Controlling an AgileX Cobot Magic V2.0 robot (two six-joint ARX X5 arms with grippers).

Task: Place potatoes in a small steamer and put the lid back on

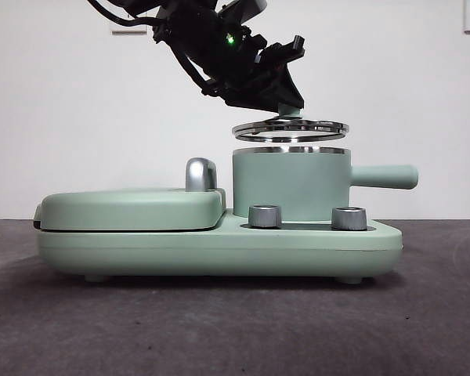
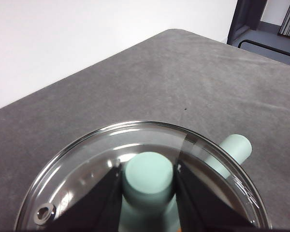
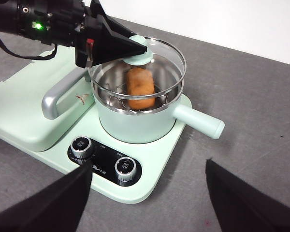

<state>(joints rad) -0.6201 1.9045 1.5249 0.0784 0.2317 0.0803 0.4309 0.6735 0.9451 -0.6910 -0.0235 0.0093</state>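
steamer (image 3: 135,126): mint-green | potato (image 3: 139,87): orange-brown | lid (image 1: 291,128): clear, steel rim | table (image 1: 219,329): grey

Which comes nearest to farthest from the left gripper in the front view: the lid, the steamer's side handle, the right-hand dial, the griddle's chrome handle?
1. The lid: its knob is clamped in the left gripper, just above the small steamer.
2. Side handle and chrome handle: lower on opposite sides, too close to rank.
3. Right-hand dial: lowest, on the base front.

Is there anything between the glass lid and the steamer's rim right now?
No. The front view shows a bare gap between the round clear glass lid, held by its knob in the left gripper, and the mint-green cylindrical steamer pot.
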